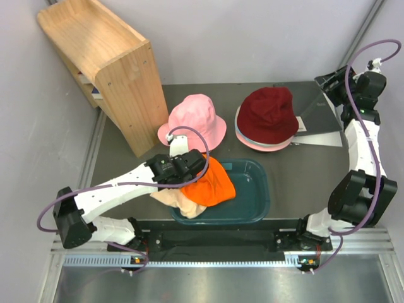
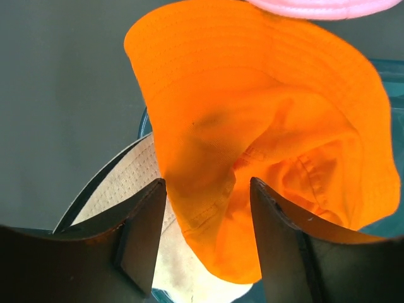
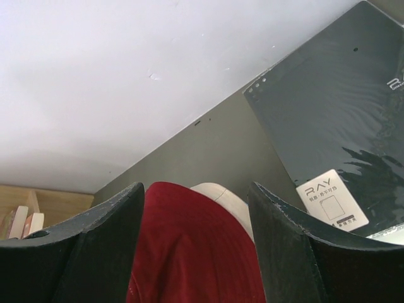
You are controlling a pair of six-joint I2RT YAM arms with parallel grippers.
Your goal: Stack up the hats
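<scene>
At pick-up, our left gripper (image 2: 208, 189) straddles the floppy orange fabric hat (image 1: 214, 183) over the teal plastic tub (image 1: 262, 189), clamping we cannot confirm; next, close and lift.

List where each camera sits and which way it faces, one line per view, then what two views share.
Top external: above and behind the arms, looking down on the table; both arms show.
Left wrist: looks down past the left gripper onto the crumpled orange fabric bucket hat.
Right wrist: looks low across the table, through the right gripper, at the maroon fabric bucket hat.
Shared: top and left wrist both show the orange hat.
</scene>
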